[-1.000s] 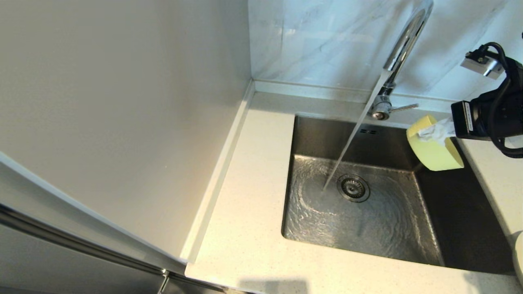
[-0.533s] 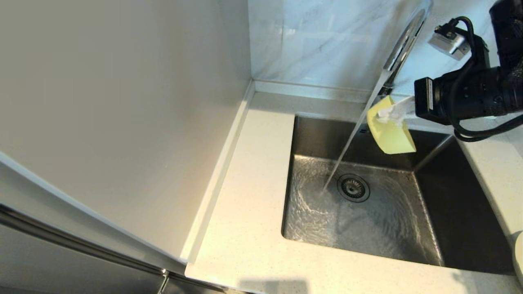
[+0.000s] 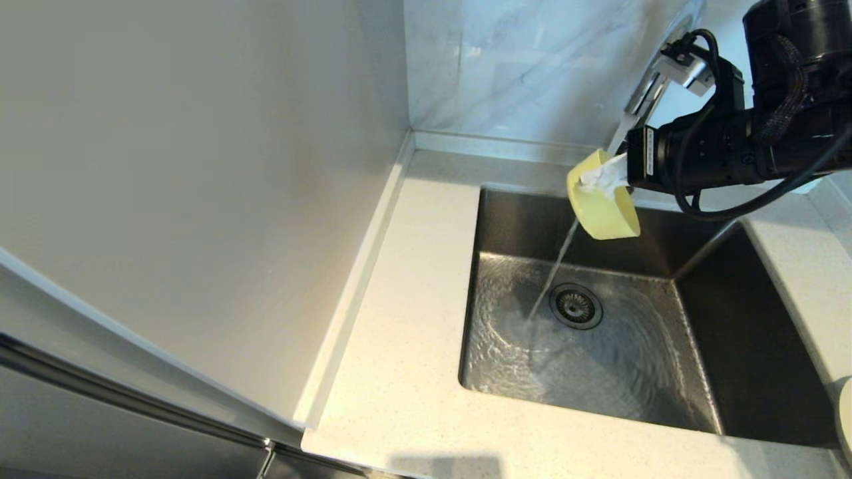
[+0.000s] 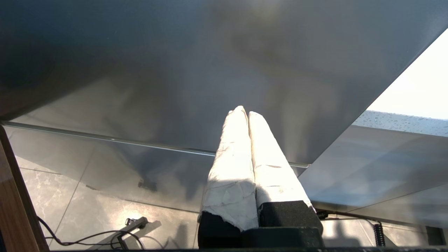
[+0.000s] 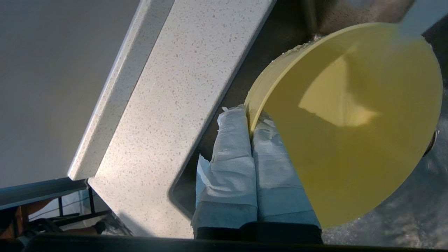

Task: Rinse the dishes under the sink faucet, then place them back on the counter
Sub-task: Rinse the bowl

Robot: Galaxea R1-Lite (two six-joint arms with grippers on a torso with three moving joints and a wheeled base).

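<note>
**Yellow bowl held in the running water**

On the left, a plain wall stands beside the counter. The left gripper is parked down low, away from the sink, and its two white-wrapped fingers are pressed together with nothing between them.

In the middle sits the sink. Water swirls on its floor around the round drain.

Over the back of the sink, the bowl hangs in the air, tipped on its side. The stream from the faucet hits the bowl, and a thinner stream falls from it to the sink floor.

On the right, the right gripper reaches in from the side. Its wrapped fingers are clenched on the bowl's rim, one inside and one outside.
</note>
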